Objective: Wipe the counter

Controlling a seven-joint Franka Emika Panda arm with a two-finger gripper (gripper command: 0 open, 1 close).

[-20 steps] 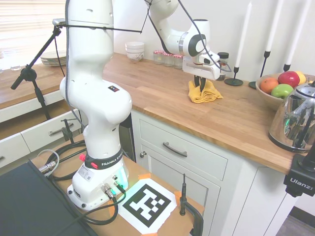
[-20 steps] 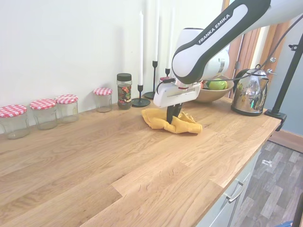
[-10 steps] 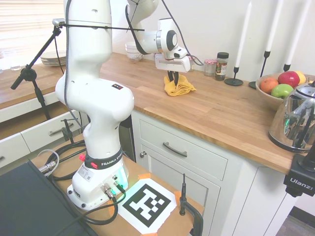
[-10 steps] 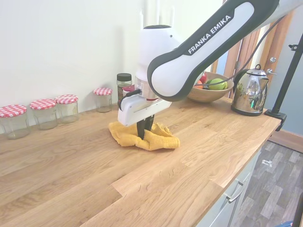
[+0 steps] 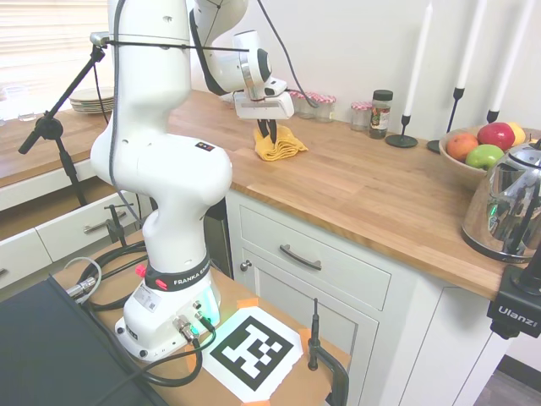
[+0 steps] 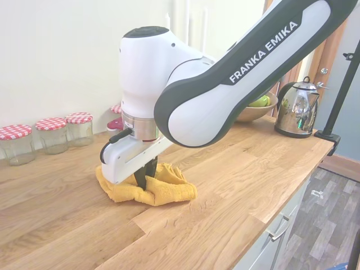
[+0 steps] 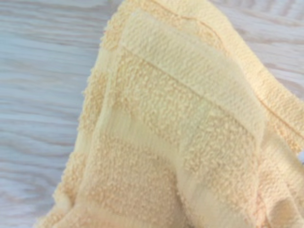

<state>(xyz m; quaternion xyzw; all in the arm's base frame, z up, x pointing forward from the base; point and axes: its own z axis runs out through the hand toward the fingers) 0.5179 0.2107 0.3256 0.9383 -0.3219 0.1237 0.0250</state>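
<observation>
- Nearest in my first exterior view are the white cabinets [image 5: 313,271] with bar handles, under the front edge of the table [image 5: 372,199], a long warm-brown butcher-block top.
- On that table, at about 12 o'clock from the picture's middle, I see the end effector [image 5: 269,134] pointing straight down into a yellow cloth [image 5: 279,144].
- The second exterior view shows it closer: the end effector [image 6: 145,179] has its dark fingers narrow, pinched on the bunched cloth [image 6: 163,190], which lies crumpled on the table [image 6: 225,185].
- My wrist view is filled by the cloth [image 7: 180,137], terry-textured and folded over itself, with pale wood grain of the table [image 7: 42,95] beside it.
- Past the cloth, toward the wall, stand jars with red-checked lids [image 6: 53,134], well apart from the cloth at about 10 o'clock from it in the second exterior view.
- In the first exterior view a dark-lidded spice jar [image 5: 381,112] stands at 2 o'clock from the cloth, with a black candle holder [image 5: 404,135] just beside it.
- Further along the table sit a fruit bowl [image 5: 473,156] and a shiny kettle [image 5: 507,199], at 3 o'clock from the cloth.
- Far back at 10 o'clock from the cloth, stacked plates [image 5: 91,100] rest on the wooden top.
</observation>
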